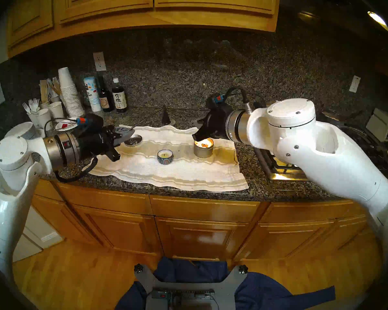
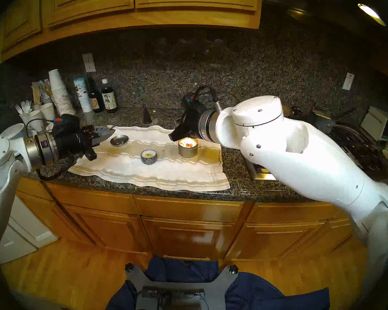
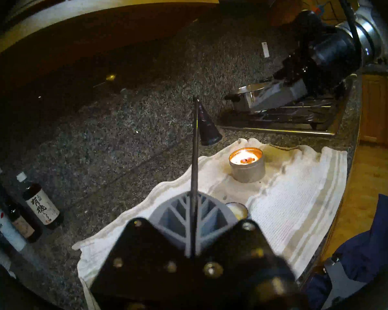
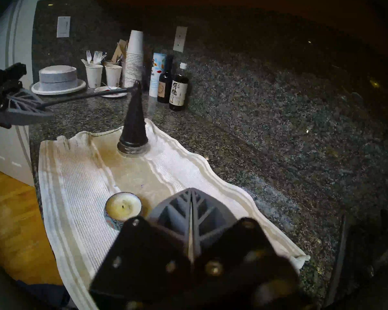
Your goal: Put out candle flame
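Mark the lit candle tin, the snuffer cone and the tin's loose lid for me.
lit candle tin (image 3: 248, 172), left wrist view, on its metal side wall.
snuffer cone (image 4: 133, 126), right wrist view, mid-cone.
loose lid (image 2: 119, 140), head right view, on its top face.

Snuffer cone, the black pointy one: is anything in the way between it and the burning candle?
Nothing lies between the snuffer cone and the lit candle in the left wrist view. But the right tool hangs close above the candle's rim and may crowd it.
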